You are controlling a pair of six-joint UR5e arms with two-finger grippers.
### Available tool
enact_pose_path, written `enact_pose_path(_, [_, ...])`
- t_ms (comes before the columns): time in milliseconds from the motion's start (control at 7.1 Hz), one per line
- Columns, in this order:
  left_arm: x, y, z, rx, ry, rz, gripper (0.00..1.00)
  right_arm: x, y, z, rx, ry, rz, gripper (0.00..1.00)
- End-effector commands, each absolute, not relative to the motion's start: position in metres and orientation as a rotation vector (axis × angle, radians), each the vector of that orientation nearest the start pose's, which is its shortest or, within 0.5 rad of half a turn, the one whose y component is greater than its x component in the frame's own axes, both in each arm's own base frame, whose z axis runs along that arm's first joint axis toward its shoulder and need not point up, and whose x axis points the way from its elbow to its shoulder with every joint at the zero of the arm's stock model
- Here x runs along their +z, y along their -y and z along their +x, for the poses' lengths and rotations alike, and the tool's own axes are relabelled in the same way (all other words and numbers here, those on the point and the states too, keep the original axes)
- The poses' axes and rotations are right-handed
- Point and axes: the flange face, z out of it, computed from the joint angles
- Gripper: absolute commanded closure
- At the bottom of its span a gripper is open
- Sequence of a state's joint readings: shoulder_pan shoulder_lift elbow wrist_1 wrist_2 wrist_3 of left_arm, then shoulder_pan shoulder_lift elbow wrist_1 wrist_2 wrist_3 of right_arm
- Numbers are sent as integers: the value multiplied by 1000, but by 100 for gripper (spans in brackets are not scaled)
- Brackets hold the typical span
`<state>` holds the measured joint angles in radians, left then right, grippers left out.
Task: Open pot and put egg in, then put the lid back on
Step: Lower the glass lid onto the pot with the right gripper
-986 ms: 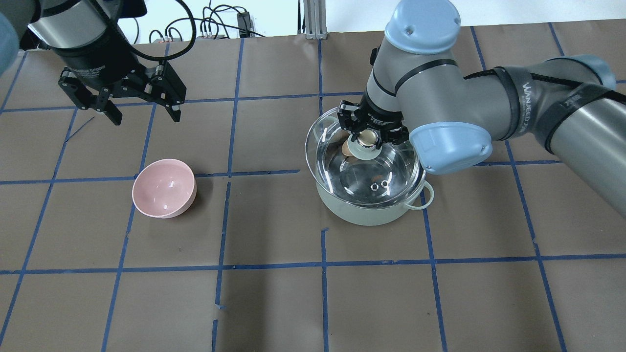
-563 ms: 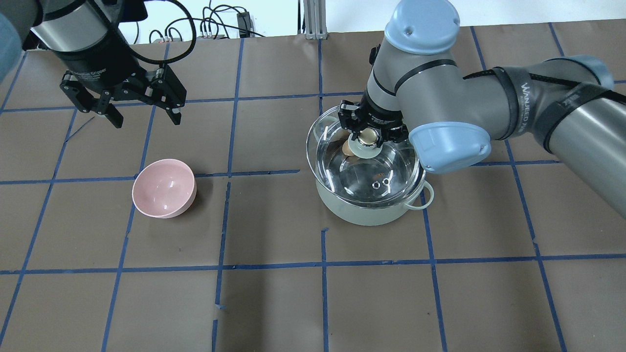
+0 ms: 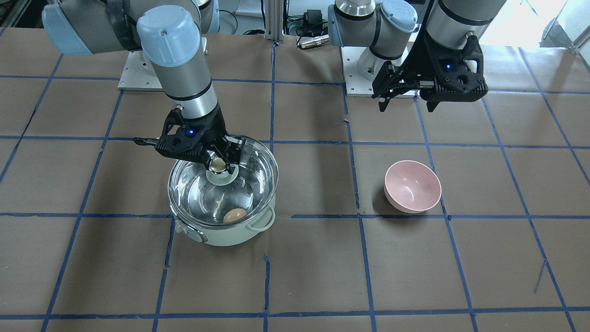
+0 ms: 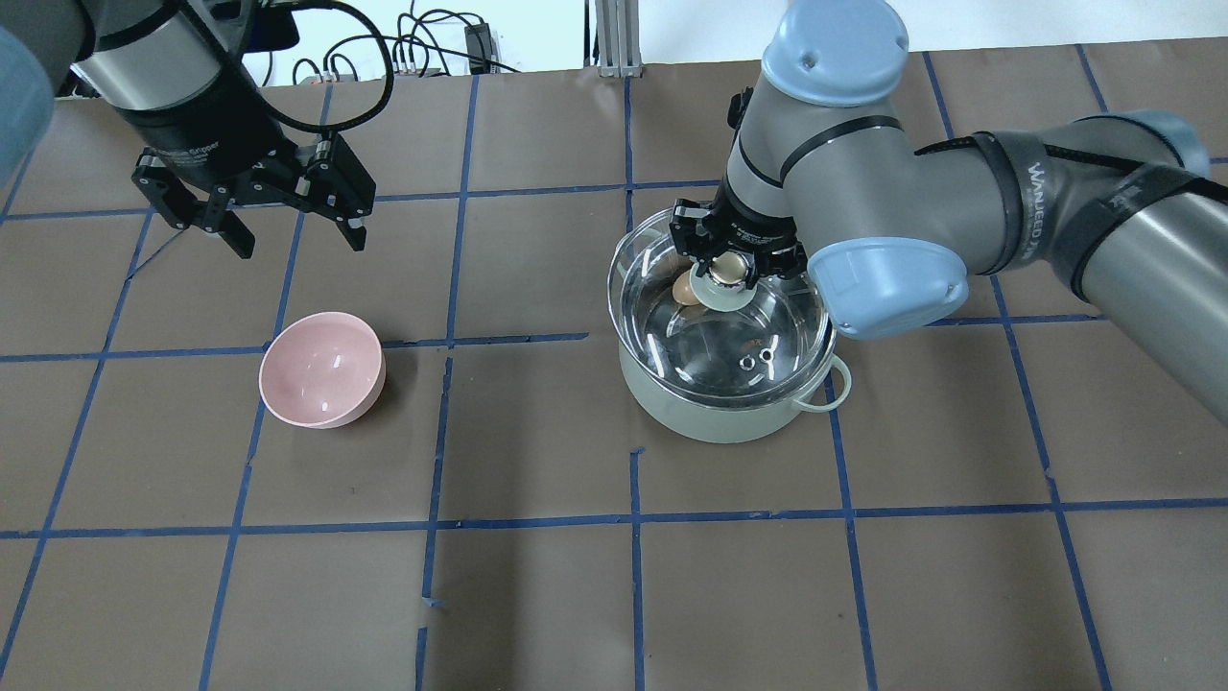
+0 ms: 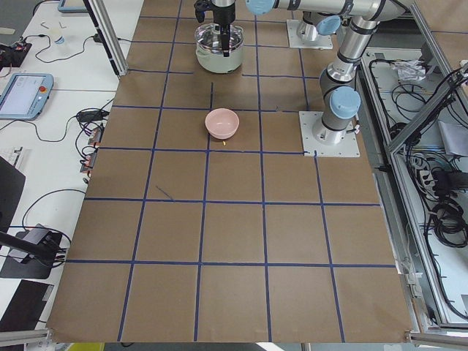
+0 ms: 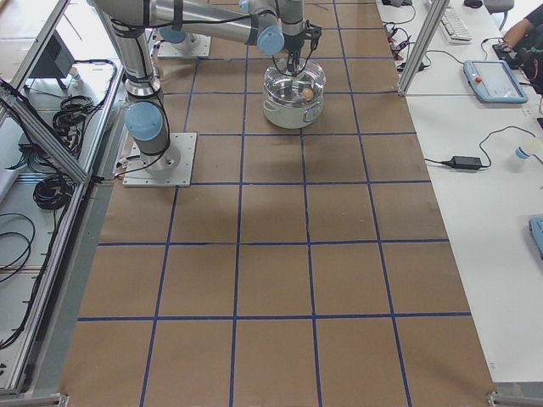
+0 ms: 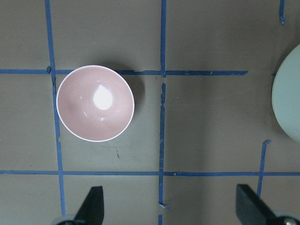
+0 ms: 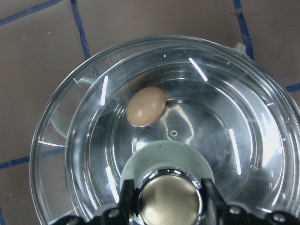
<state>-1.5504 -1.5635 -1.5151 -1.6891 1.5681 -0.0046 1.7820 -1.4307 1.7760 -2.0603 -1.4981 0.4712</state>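
Faintly, a strap point(image 4: 1031, 206) on the right arm point(image 4: 921, 202) reads "WANJEED".

Brown-papered table point(image 4: 537, 595) gridded with blue tape point(image 4: 633, 518), flanked along one side by a white bench point(image 6: 475, 212) carrying a screen pendant point(image 5: 25, 93) and a black power brick point(image 6: 465, 161), with aluminium frame posts point(image 5: 106, 36) alongside, all under bright, even light.

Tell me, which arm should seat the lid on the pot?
Right: the right gripper holds the lid over the pot, egg inside. The left gripper hangs open by the pink bowl.
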Motion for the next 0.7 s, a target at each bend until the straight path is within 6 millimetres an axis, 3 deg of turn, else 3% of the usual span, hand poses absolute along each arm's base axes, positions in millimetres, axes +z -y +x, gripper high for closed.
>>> enact_pose_path(0, [506, 485, -125, 89, -3143, -53, 1, 366, 501, 250, -168, -2999, 374, 59])
enact_pose_path(141, [513, 487, -123, 65, -3142, -48, 0, 365, 500, 250, -164, -3002, 353, 58])
enact_pose_path(563, [507, 485, -125, 82, -3146, -51, 0, 362, 499, 250, -159, -3002, 348, 57])
